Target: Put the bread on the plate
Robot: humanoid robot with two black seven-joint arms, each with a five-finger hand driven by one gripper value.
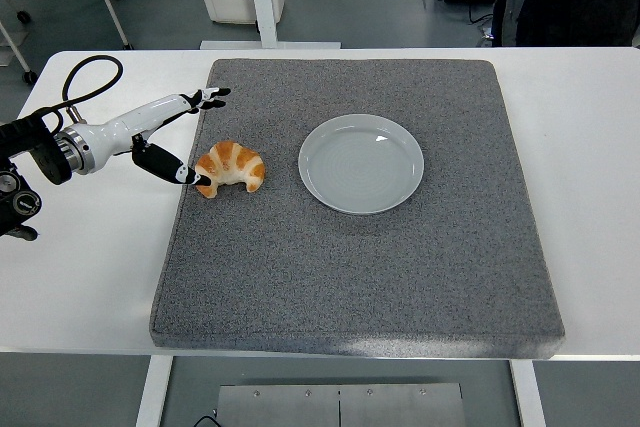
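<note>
Unmarked croissant (231, 167) beside plain plate (361, 163)

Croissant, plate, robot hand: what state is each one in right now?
Croissant: lying on the grey mat, left of the plate, not lifted.
Plate: empty, upright on the mat.
Left hand: open, fingers spread, thumb tip by the croissant's left end.
Right hand: out of view.
</note>
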